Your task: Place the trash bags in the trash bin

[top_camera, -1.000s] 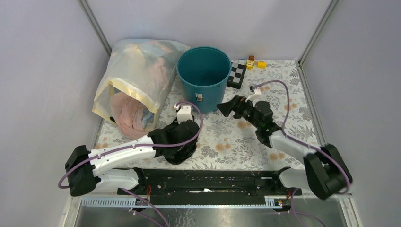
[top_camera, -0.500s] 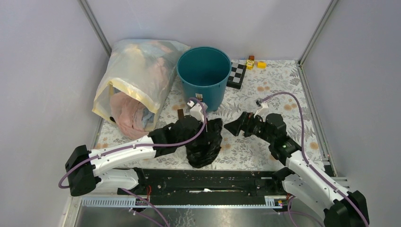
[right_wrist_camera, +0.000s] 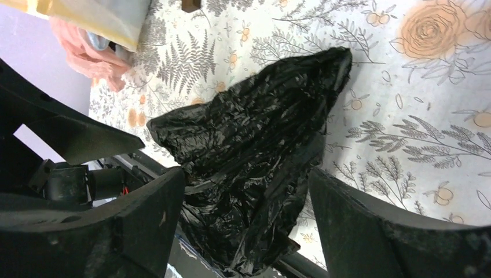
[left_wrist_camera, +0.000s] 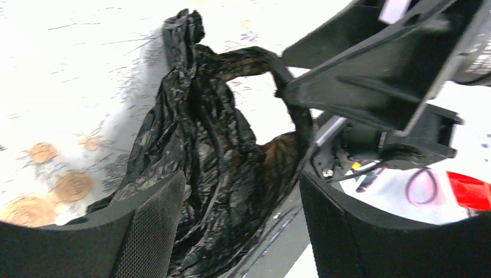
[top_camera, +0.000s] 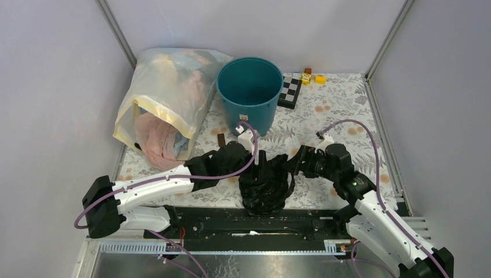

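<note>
The black trash bag (top_camera: 264, 188) lies crumpled at the table's near edge, its lower part spilling onto the black rail. My left gripper (top_camera: 260, 167) is at the bag's upper left and stands open. In the left wrist view the bag (left_wrist_camera: 197, 133) fills the gap of that gripper (left_wrist_camera: 240, 188) and is not pinched. My right gripper (top_camera: 294, 166) faces it from the right, open, with the bag (right_wrist_camera: 260, 116) between and beyond its jaws (right_wrist_camera: 246, 185). The teal trash bin (top_camera: 250, 92) stands upright behind them, with nothing visible in it.
A big translucent bag of clothes (top_camera: 165, 104) leans at the back left beside the bin. A checkerboard tile (top_camera: 290, 90) and small yellow blocks (top_camera: 310, 76) lie right of the bin. A small brown piece (top_camera: 221, 141) sits near the left wrist. The black rail (top_camera: 197, 223) runs along the front.
The left arm carried the bag to the right and then opened its jaws. The right gripper came down and toward the front until it was at the bag, its jaws narrowing a little.
</note>
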You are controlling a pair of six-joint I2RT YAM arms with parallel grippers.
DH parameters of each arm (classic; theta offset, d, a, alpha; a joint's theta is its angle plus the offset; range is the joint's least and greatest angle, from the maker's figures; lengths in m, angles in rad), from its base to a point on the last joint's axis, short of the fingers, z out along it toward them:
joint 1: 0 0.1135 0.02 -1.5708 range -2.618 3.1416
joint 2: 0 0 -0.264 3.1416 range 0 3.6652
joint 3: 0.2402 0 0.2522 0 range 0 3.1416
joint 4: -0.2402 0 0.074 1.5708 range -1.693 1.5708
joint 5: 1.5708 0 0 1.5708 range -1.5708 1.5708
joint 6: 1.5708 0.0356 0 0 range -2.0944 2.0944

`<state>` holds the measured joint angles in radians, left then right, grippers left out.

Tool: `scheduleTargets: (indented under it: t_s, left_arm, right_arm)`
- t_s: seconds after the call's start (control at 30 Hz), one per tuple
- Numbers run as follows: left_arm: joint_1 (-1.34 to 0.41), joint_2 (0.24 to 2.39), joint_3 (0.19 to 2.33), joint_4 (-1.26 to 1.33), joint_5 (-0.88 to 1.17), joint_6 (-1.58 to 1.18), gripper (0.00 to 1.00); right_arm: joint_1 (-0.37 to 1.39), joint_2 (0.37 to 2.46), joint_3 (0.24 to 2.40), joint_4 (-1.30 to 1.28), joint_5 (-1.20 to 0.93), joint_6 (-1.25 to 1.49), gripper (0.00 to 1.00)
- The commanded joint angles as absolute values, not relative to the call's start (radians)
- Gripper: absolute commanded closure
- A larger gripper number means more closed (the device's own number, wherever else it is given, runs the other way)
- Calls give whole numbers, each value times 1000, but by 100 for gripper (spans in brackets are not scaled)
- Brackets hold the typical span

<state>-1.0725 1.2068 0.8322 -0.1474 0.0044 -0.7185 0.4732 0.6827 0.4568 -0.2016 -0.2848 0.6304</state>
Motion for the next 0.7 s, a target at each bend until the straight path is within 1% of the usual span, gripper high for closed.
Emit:
scheduleTargets:
  t_s: [0.0,0.07,0.13,0.17,0.27,0.3,0.37,0.4,0.47,0.5,0.53,0.6,0.67]
  left_arm:
    - [-1073,1184,885,-264,-119,-685,26]
    - [-1074,1193,897,-300,-152,-670,24]
    - [-1073,1213,922,-360,-215,-659,18]
    - [-1072,1230,938,-396,-246,-654,17]
    - [-1072,1281,975,-451,-284,-645,17]
    - [-1072,1288,977,-446,-278,-645,18]
    - [-1072,1289,978,-438,-266,-646,23]
    - [-1072,1279,978,-430,-255,-645,25]
    - [-1074,1241,955,-369,-181,-609,29]
    - [-1074,1221,948,-343,-116,-590,37]
    - [-1074,1203,946,-326,-70,-574,42]
    - [-1077,1191,957,-317,22,-534,44]
    - [-1087,1208,982,-341,65,-506,44]
  right_arm:
    - [481,700,517,-306,-211,653,19]
    - [482,726,518,-321,-217,654,26]
    - [482,747,514,-333,-217,655,32]
    - [481,753,512,-342,-212,655,37]
    - [480,740,500,-358,-191,660,56]
    - [481,729,496,-363,-180,662,63]
    - [481,703,488,-368,-163,666,70]
    - [481,692,485,-368,-161,668,71]
    - [481,678,485,-370,-167,668,77]
    - [482,677,485,-373,-172,668,80]
    - [480,679,489,-375,-177,667,84]
    - [482,688,499,-383,-183,661,94]
    - [482,696,507,-389,-191,657,99]
